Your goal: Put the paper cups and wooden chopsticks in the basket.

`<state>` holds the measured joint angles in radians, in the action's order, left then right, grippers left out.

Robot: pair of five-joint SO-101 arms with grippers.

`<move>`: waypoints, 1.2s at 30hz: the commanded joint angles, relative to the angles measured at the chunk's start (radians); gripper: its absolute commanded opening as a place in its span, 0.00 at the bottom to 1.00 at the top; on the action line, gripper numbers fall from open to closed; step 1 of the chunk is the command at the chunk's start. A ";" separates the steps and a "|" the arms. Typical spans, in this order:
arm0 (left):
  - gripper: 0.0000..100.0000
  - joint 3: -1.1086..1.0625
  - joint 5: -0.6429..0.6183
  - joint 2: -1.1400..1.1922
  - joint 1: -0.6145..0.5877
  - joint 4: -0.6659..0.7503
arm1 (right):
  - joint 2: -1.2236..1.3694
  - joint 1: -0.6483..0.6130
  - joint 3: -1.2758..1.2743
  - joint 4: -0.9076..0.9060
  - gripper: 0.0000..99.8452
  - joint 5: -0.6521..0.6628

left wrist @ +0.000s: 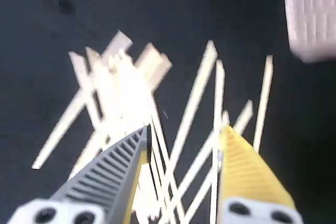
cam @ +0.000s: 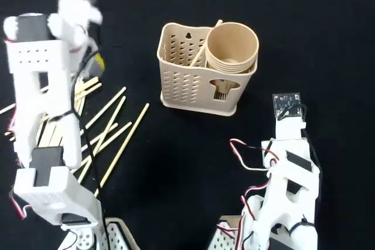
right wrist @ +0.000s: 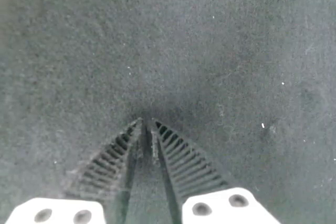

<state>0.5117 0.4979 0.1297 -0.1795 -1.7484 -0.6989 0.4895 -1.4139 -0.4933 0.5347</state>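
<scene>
Several cups [cam: 231, 45], 1 chopstick [cam: 199, 55] in basket [cam: 181, 83]; L end effector [left wrist: 185, 129] spread, R end effector [right wrist: 147, 125] closed.

table [cam: 193, 168]: black cloth, flat | left: chopsticks [cam: 108, 127] loose, criss-crossed, lying flat in a heap that fans toward centre | centre-far: basket [cam: 181, 83] upright, well apart from chopsticks | near edge: arm bases [cam: 108, 235], left and right
</scene>
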 commanded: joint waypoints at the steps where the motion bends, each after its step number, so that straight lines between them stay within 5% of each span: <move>1: 0.20 -0.320 0.221 -0.006 -0.007 0.106 | -0.021 0.005 0.018 0.012 0.02 -0.011; 7: 0.18 -0.605 0.238 -0.005 -0.002 0.462 | -0.021 0.005 0.018 0.012 0.02 -0.011; 13: 0.18 -0.610 0.238 0.083 0.048 0.525 | -0.021 0.005 0.018 0.012 0.02 -0.011; 26: 0.14 -0.239 0.236 0.499 0.044 0.390 | -0.021 0.005 0.018 0.012 0.02 -0.011; 29: 0.02 -0.183 0.236 0.502 0.047 0.328 | -0.021 0.005 0.018 0.012 0.02 -0.011; 36: 0.03 -0.015 0.235 0.499 0.045 0.077 | -0.021 0.005 0.018 0.012 0.02 -0.011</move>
<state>0.3583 0.7250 0.6437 -0.1366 -1.5336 -0.6989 0.4895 -1.4139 -0.4933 0.5347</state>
